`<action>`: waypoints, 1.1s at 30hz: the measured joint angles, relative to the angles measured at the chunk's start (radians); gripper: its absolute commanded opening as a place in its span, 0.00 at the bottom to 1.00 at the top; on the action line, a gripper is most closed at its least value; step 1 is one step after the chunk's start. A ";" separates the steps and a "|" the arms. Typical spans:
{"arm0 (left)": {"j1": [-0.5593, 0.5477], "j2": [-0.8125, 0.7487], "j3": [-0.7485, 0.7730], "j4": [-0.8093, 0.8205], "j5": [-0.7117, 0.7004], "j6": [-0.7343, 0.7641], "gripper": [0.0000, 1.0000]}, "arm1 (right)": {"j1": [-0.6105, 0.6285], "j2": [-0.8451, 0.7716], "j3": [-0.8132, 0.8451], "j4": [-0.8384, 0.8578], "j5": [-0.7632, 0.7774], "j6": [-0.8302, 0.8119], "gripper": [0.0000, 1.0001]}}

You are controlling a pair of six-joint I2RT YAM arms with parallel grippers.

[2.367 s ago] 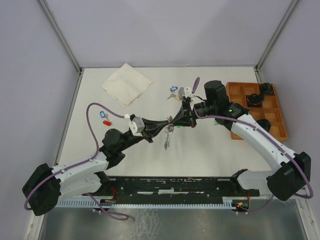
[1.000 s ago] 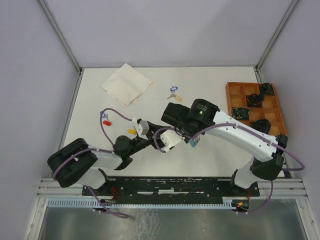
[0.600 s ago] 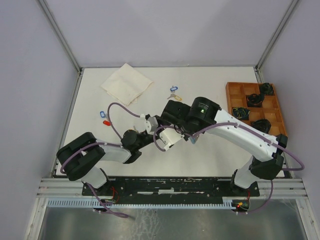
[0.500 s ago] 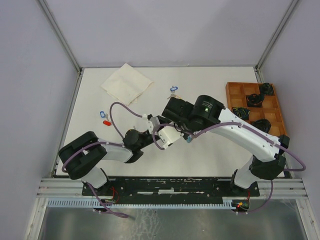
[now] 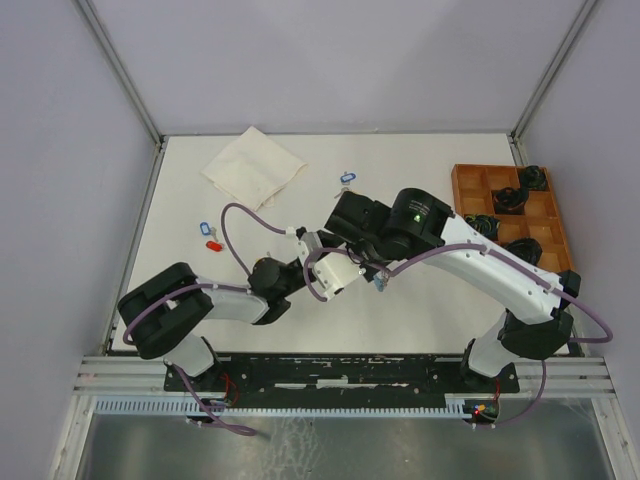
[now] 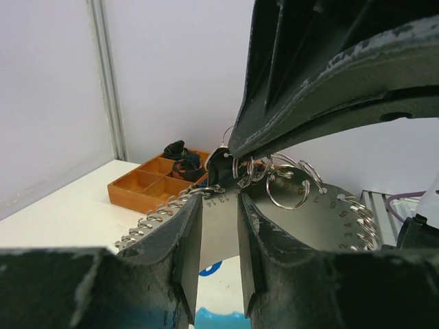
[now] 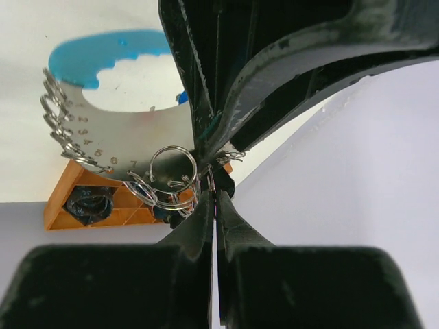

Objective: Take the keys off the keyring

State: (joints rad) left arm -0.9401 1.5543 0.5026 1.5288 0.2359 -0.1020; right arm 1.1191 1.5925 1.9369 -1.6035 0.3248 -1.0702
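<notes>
The keyring point(image 6: 322, 219) is a flat silver crescent with stamped numbers and small rings along its edge, joined to a blue band point(image 7: 103, 51). It hangs in the air between the two arms. My right gripper point(image 7: 211, 184) is shut on a small split ring point(image 6: 236, 168) in the cluster point(image 7: 168, 175) at the crescent's end. My left gripper point(image 6: 219, 200) stands just in front of the crescent's face. Its jaws are a narrow gap apart, and the plate shows through that gap. Three tagged keys lie on the table, one blue point(image 5: 347, 178), one blue point(image 5: 205, 228) and one red point(image 5: 212, 243).
A wooden compartment tray point(image 5: 510, 215) with dark items stands at the right edge of the table. A folded cream cloth point(image 5: 253, 167) lies at the back left. The two wrists cross closely above the table's middle point(image 5: 325, 250).
My left arm has reached further right and up to the right wrist. Its jaws have opened a little. The right arm shifted slightly back and right, still pinching the ring.
</notes>
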 measured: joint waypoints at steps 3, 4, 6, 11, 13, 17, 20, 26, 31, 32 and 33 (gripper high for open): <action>-0.011 0.000 0.004 0.000 0.000 0.001 0.33 | 0.000 0.000 0.005 0.000 -0.011 0.000 0.01; -0.015 0.000 0.005 0.000 0.000 0.002 0.33 | 0.000 0.000 0.006 0.000 -0.012 0.001 0.01; -0.022 0.000 0.005 0.000 0.000 0.002 0.33 | 0.000 0.000 0.006 0.000 -0.013 0.002 0.01; -0.028 0.000 0.005 0.000 -0.001 0.003 0.31 | 0.000 0.000 0.006 0.000 -0.015 0.003 0.01; -0.032 -0.003 0.005 0.000 -0.001 0.003 0.30 | 0.000 0.000 0.006 0.000 -0.015 0.003 0.01; -0.037 -0.011 0.005 0.000 -0.006 0.005 0.30 | 0.000 0.000 0.006 0.000 -0.019 0.003 0.01; -0.037 -0.018 0.005 0.000 -0.017 0.014 0.30 | 0.000 0.000 0.011 0.000 -0.021 0.003 0.01; -0.040 -0.032 0.005 0.000 -0.026 0.024 0.26 | 0.000 0.008 0.019 0.000 -0.033 0.006 0.01; -0.040 -0.032 0.005 0.000 -0.029 0.025 0.18 | 0.000 0.011 0.024 0.000 -0.036 0.005 0.01; -0.040 -0.032 0.005 0.001 -0.029 0.025 0.14 | 0.000 0.011 0.025 0.000 -0.036 0.004 0.01; -0.041 -0.032 0.005 0.001 -0.030 0.025 0.07 | 0.000 0.011 0.025 0.000 -0.037 0.002 0.01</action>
State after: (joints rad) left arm -0.9813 1.5219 0.5079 1.5295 0.2058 -0.0769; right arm 1.1191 1.6035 1.9621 -1.6035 0.2882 -1.0683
